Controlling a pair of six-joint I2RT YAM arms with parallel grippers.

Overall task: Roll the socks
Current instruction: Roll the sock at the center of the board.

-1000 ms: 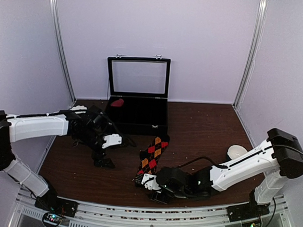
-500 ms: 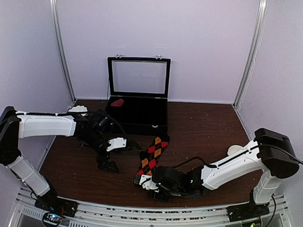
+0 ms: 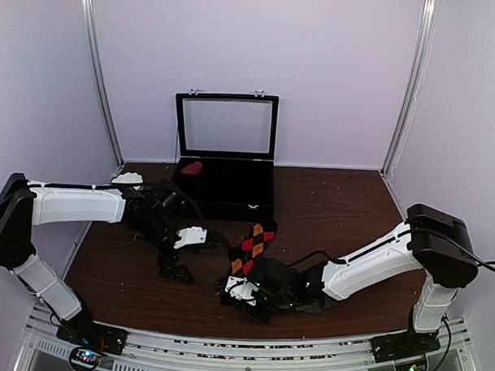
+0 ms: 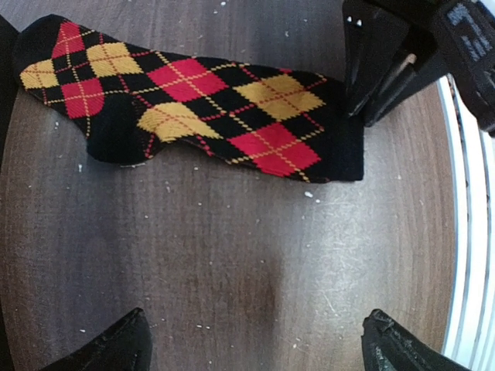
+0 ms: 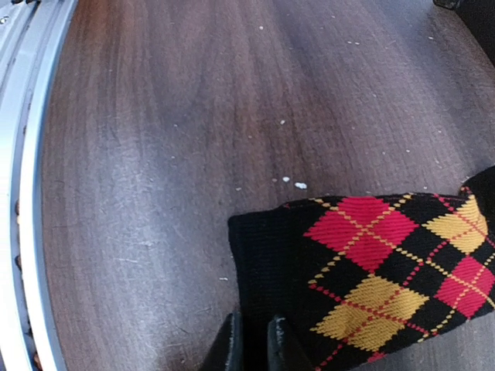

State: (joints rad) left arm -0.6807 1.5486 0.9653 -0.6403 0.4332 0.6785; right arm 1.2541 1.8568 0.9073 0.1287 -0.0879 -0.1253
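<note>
Right gripper (image 5: 254,345): fingers nearly together at bottom centre of wrist view, apparently pinching black cuff edge of argyle sock (image 5: 371,286); contact partly hidden. Left gripper (image 4: 255,352): jaws spread wide, holding nothing, tips at lower corners of wrist view, sock across upper half. Sock flat on table (image 3: 336,213), centre of top view, just below open black box (image 3: 224,193).

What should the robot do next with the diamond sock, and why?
Probably curl the cuff over along the sock: the right gripper pinches that edge, the sock lies flat, and the left gripper hangs open beside it.
</note>
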